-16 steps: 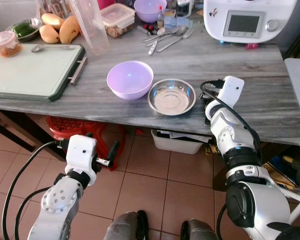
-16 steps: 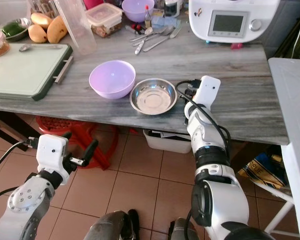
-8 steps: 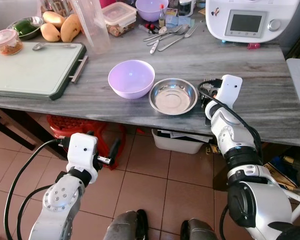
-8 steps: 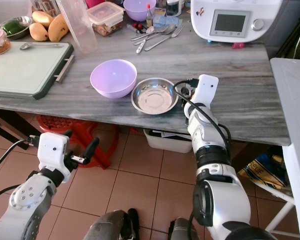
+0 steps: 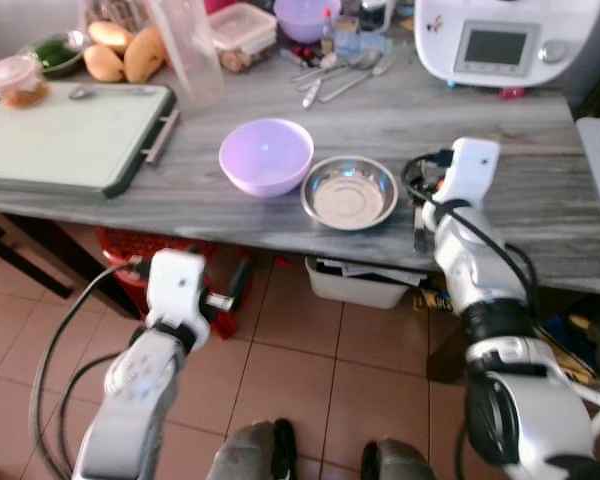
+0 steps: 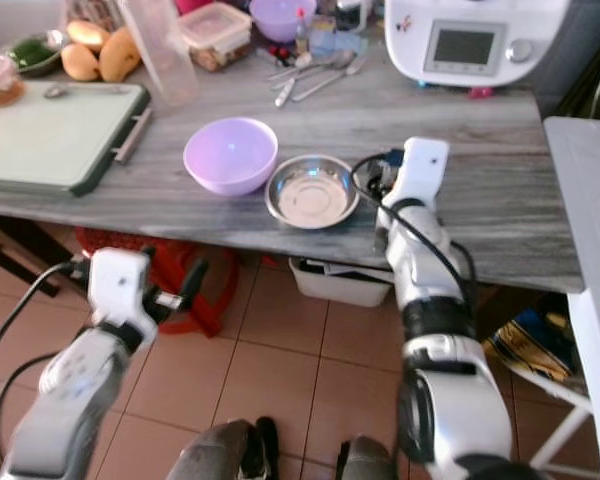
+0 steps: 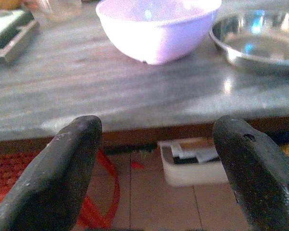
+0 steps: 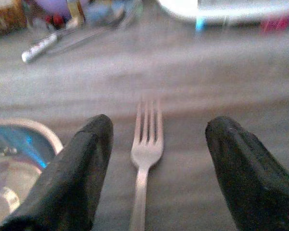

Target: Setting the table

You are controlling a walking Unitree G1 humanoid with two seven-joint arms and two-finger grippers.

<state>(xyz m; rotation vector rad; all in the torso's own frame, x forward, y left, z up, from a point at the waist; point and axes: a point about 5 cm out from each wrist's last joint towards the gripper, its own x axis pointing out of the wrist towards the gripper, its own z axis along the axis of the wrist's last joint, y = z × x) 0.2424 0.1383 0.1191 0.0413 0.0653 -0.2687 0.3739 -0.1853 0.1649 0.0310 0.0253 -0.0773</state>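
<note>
A lilac bowl (image 5: 266,155) and a shallow steel bowl (image 5: 349,192) sit side by side near the front edge of the grey table (image 5: 500,140). A fork (image 8: 145,154) lies on the table just right of the steel bowl. My right gripper (image 8: 159,125) hovers low over it, open, with one finger on each side of the fork and not touching it. My left gripper (image 7: 156,127) is open and holds nothing. It hangs in front of the table's front edge (image 5: 225,295), facing the lilac bowl (image 7: 156,26).
A green cutting board (image 5: 70,135) lies at the left, and a white kitchen appliance (image 5: 500,40) stands at the back right. Loose cutlery (image 5: 335,75), a plastic jug (image 5: 185,50), mangoes and containers crowd the back. Under the table are a red stool (image 5: 130,262) and a white bin (image 5: 355,282).
My left arm has risen a little toward the table edge. My right wrist has risen slightly over the table. The bowls have not moved.
</note>
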